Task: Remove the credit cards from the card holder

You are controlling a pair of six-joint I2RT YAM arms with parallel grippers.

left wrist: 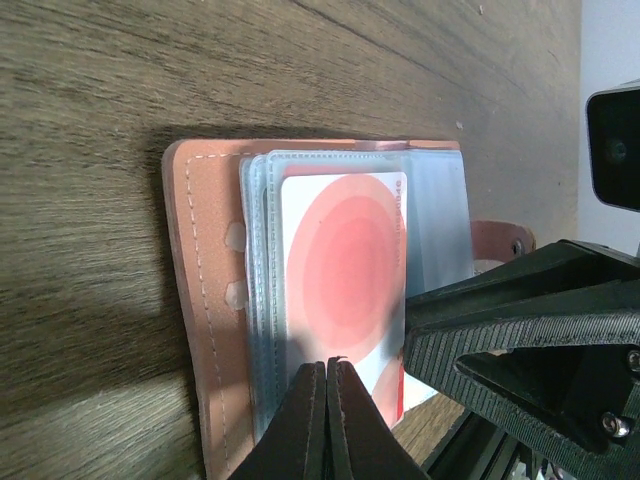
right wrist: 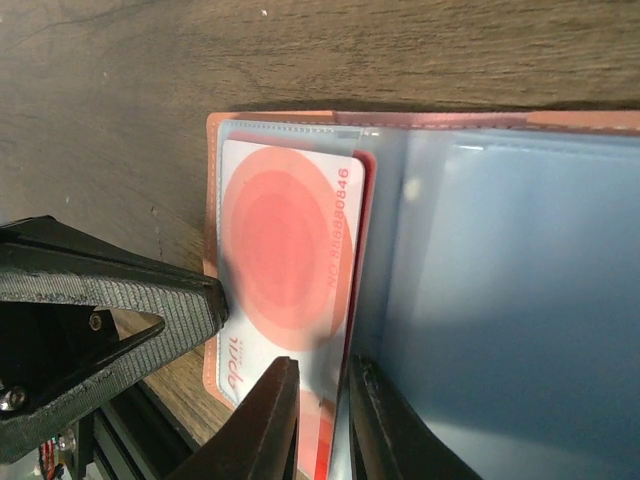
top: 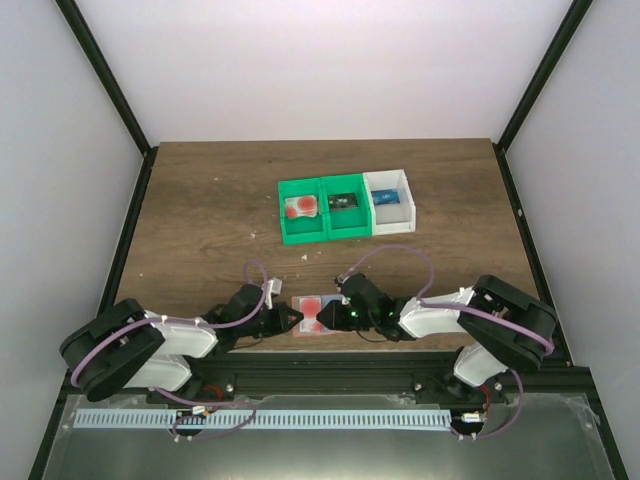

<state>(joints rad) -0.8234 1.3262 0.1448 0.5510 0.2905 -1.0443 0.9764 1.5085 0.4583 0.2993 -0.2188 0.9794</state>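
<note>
The salmon-pink card holder (top: 300,305) (left wrist: 200,300) (right wrist: 500,300) lies open near the table's front edge, between my two grippers. A whitish credit card (left wrist: 345,270) (right wrist: 285,250) with a red-orange blot shows on its blue-grey pockets. My left gripper (top: 292,318) (left wrist: 328,365) is shut with nothing between its fingers, its tips down at the card's near edge. My right gripper (top: 325,318) (right wrist: 322,385) stands a narrow gap open, its fingers astride the card's long edge beside the pocket panel. Whether the fingers touch the card is unclear.
At mid-table stand two green bins (top: 283,218) (top: 346,224) and a white bin (top: 390,224) in a row. The left green bin holds a pale card with a red blot (top: 300,207); the other two hold darker cards. A black frame rail (top: 400,375) runs along the front edge.
</note>
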